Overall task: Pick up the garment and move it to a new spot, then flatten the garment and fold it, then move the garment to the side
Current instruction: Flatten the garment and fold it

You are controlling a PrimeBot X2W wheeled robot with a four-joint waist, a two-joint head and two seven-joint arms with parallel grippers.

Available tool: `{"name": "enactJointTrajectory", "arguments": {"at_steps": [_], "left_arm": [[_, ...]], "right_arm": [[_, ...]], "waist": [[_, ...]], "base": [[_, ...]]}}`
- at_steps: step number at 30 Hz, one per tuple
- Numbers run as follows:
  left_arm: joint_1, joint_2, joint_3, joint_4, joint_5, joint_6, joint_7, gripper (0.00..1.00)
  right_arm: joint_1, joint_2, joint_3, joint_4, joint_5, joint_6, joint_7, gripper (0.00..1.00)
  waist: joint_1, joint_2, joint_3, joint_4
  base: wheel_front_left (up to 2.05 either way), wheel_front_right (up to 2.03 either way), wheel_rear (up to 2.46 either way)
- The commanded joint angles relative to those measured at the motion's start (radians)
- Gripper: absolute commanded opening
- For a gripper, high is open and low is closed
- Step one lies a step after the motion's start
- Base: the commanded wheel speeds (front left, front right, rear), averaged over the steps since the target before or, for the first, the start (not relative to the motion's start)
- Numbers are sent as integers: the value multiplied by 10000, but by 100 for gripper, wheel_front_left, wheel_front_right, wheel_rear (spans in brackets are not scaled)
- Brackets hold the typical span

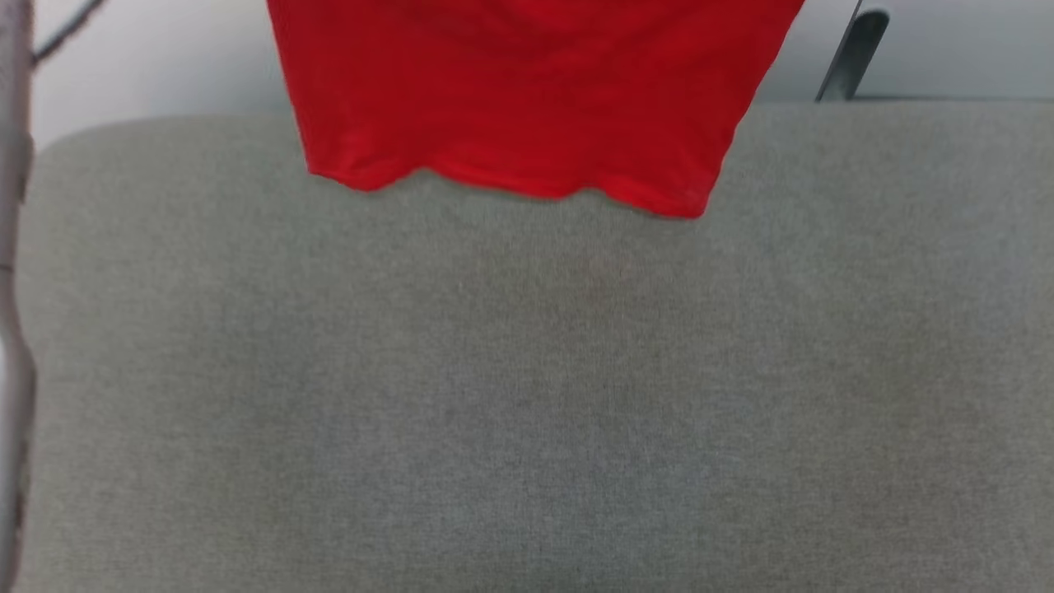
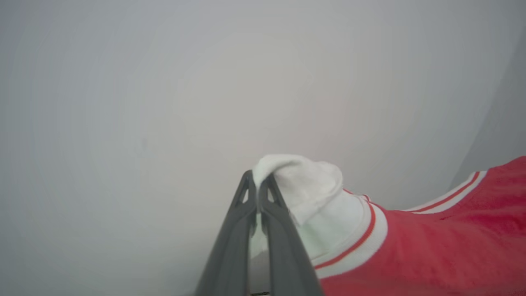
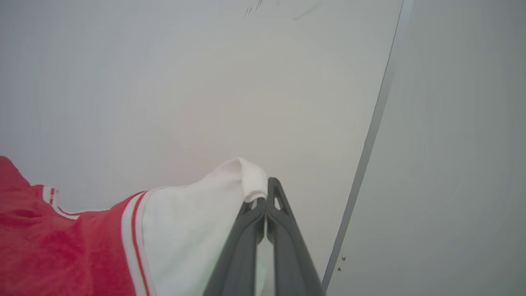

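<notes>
Grey surface (image 1: 527,412) below red garment (image 1: 527,99)

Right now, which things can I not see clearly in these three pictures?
Head view: the top edge cuts off the garment; sleeves and print unseen.
Head view: whether its hem touches the grey surface is unclear.
Left wrist view: the right edge cuts off the garment's body.
Right wrist view: white cloth covers one fingertip of the right gripper.

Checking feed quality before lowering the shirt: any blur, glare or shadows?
Head view: soft, even light, no hard shadow under the garment on the grey surface. Left wrist view: left pincer sharp, backdrop hazy. Right wrist view: right pincer sharp, backdrop hazy; no glare.
</notes>
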Motion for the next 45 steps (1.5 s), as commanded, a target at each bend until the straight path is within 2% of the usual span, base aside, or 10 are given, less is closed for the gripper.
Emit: {"name": "enactJointTrajectory", "arguments": {"at_steps": [1,5,9,15,18,22,27,32,40,45], "left_arm": [[-308,-25,65,103,66,-24,-259,0],[-1140,-129,-6,264,208,-177,-1157,0],[-2038,-152,12,462,424,-111,-2353,0],[-3305,-449,-21,910,571,-254,-3987,0],[-3753,-635,143,1242,378,-315,-4582,0],[-3954,-851,174,1663,235,-531,-5245,0],[-3649,-1125,86,2036,15,-756,-5630,0],[-3052,-1291,-117,2304,-225,-850,-5735,0],[-1199,-1317,-647,1878,-1278,-859,-5563,0],[221,-1006,-1061,1217,-2075,-861,-5192,0]], "right_arm": [[-428,-13,41,128,-211,5,-225,0],[-1332,-60,-16,559,-675,5,-1014,0],[-2224,26,-109,1069,-1343,5,-2062,0],[-3489,-110,-817,1582,-2600,5,-2649,0],[-3889,-361,-1801,957,-3541,5,-2668,0],[-3382,-277,-3290,112,-4945,5,-2649,0],[-2663,228,-4338,-511,-6217,5,-2653,0],[-1920,546,-4525,-525,-6398,5,-2654,0],[-704,383,-3722,129,-5088,4,-2656,0],[478,4,-2743,-198,-3950,4,-2653,0]], "waist": [[0,-1,1044,-104],[0,-1,2272,-159],[0,-1,3523,-256],[0,-1,5071,-27],[0,-1,5638,270],[0,-1,5992,676],[0,-1,5933,973],[0,-1,5501,1072],[0,-1,4233,1169],[0,-1,3230,1148]], "base": [[0,0,0],[0,0,0],[0,0,0],[0,0,0],[0,0,0],[0,0,0],[0,0,0],[0,0,0],[0,0,0],[0,0,0]]}}
